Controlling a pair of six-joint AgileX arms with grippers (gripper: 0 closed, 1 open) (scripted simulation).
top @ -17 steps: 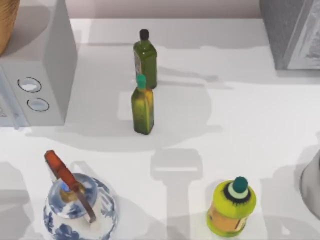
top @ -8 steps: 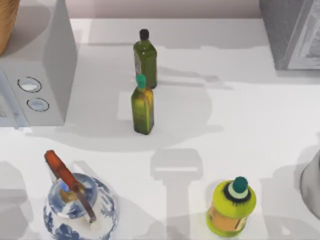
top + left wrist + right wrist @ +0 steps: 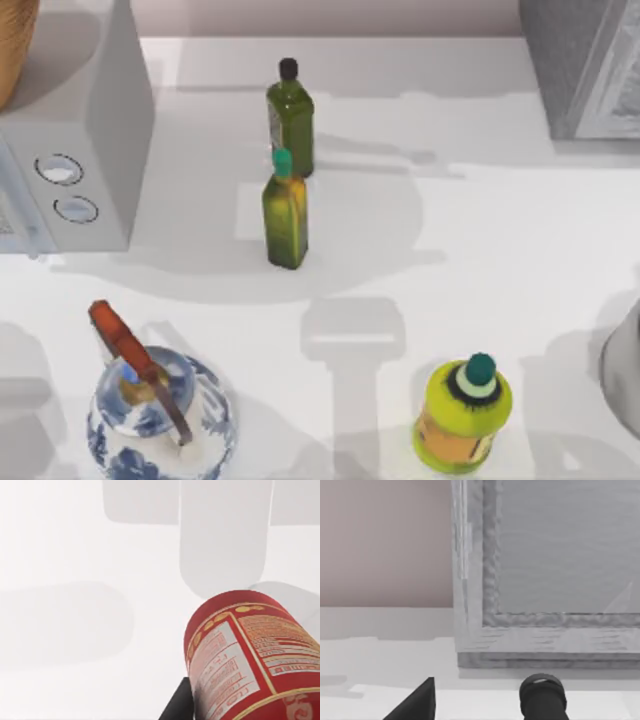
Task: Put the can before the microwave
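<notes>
**Can in hand, table unchanged over the last second**

The can sits in the lower right of the left wrist view. It is red, with its printed label turned to the camera, and bare white table lies beyond it. A dark finger of the left gripper lies against the can's side. I judge the gripper is grasping the can and holding it off the surface, though the opposite finger is hidden behind the can.

In the top view nothing has shifted over the past second:
- The microwave stays at the upper left, its two dials facing the lower left.
- The blue-and-white teapot is at the lower left.
- The two dark-green bottles stand at centre top.
- The fat yellow-green bottle is at the lower centre-right.

With everything on the table where it was, I take the carry to be still under way and the can not yet set down.

The likely target is the open strip between the microwave's front and the teapot. It is narrow, so the teapot's raised brown handle is the thing to avoid on the way down.

The right gripper is parked facing the speckled grey box. I cannot tell whether it is released or clenched.
</notes>
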